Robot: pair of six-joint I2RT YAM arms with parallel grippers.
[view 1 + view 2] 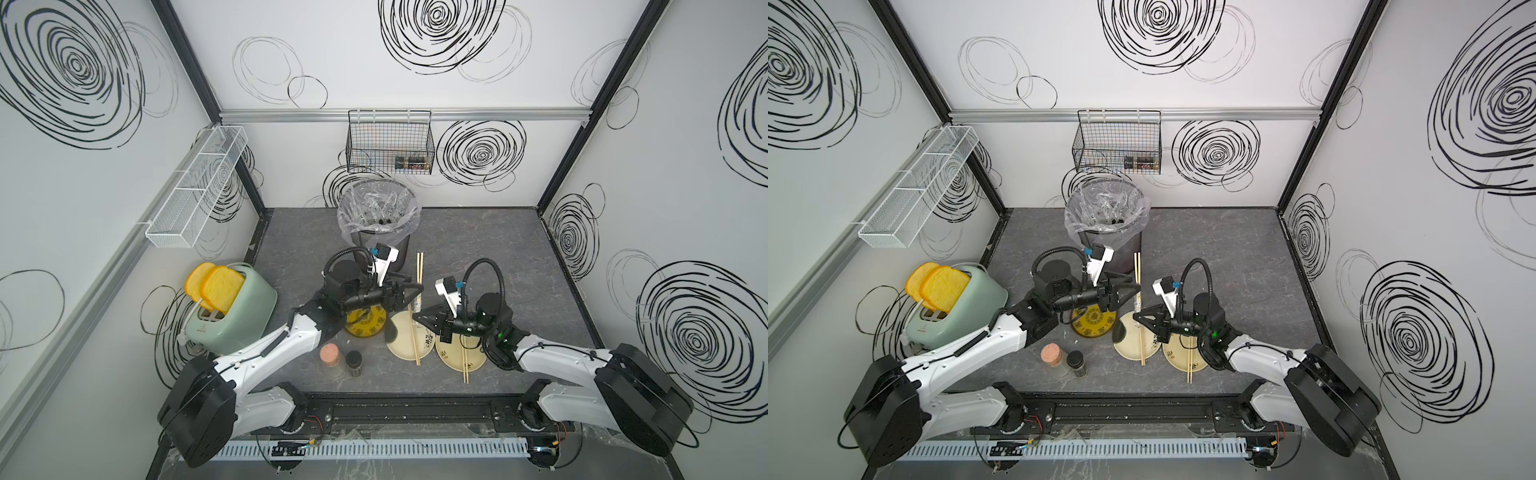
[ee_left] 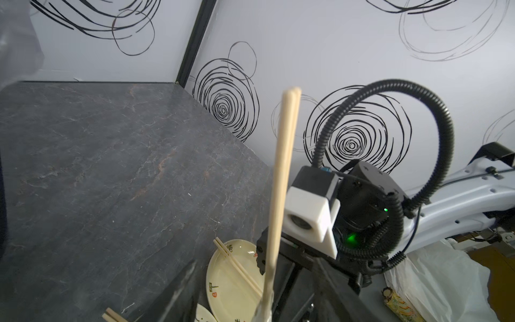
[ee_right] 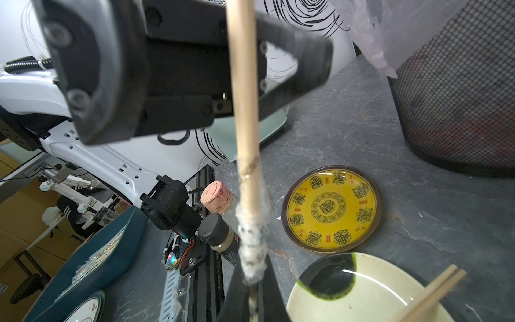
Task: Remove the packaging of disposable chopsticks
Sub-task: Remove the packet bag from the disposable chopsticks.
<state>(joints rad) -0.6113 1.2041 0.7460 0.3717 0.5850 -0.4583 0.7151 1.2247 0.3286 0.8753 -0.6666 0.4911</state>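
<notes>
Gripping packaging [image 3: 252, 245] bunched on chopsticks [image 3: 242, 83]: right claw [image 3: 252, 292] clamped; left claw [image 1: 416, 297] apart, straddling them.

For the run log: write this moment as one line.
left fingers: open around chopsticks | right fingers: shut on wrapper | wrapper: bunched at one end

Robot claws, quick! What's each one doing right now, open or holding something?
Left gripper: open, gripping nothing.
Right gripper: shut on the packaging bunched at one end of the chopsticks.
</notes>
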